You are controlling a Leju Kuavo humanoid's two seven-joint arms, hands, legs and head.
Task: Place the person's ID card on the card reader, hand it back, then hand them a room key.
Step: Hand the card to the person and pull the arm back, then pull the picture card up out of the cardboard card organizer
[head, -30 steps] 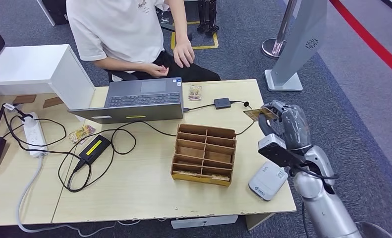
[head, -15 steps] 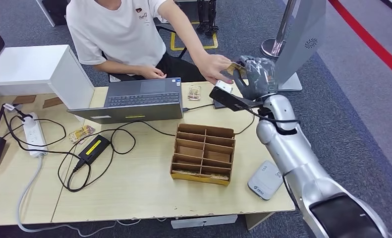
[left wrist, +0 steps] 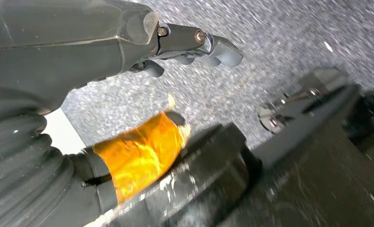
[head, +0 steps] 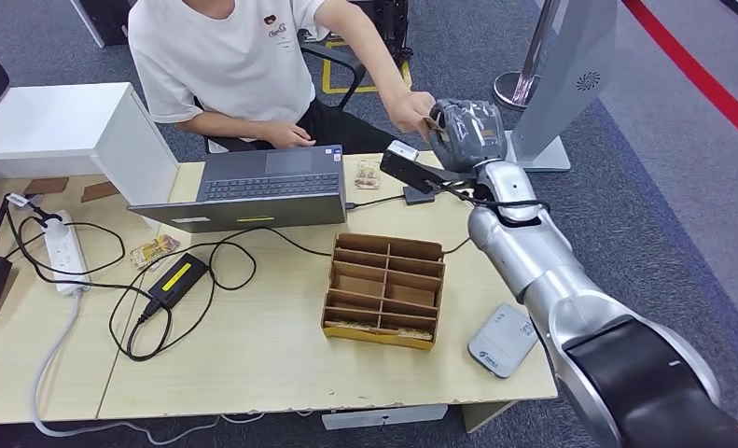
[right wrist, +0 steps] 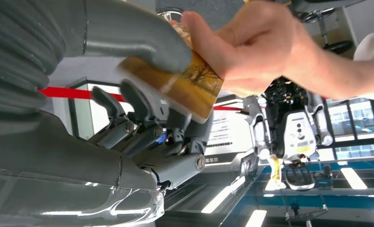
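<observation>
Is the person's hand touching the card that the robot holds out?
Yes, the person's hand pinches the card while the right hand holds it.

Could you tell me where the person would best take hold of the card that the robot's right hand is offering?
The card is pinched at one end between the right hand's thumb and fingers, and its other end sticks out free. That free end is probably best, pinched across its flat faces from the side away from the robot, where the person's hand already grips it.

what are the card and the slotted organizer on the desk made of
Card: likely plastic; thin, stiff, with a glossy printed amber picture, flat between the right hand and the person's hand. Organizer: looks like cardboard or thin wood; matte brown with thin flat dividers.
</observation>
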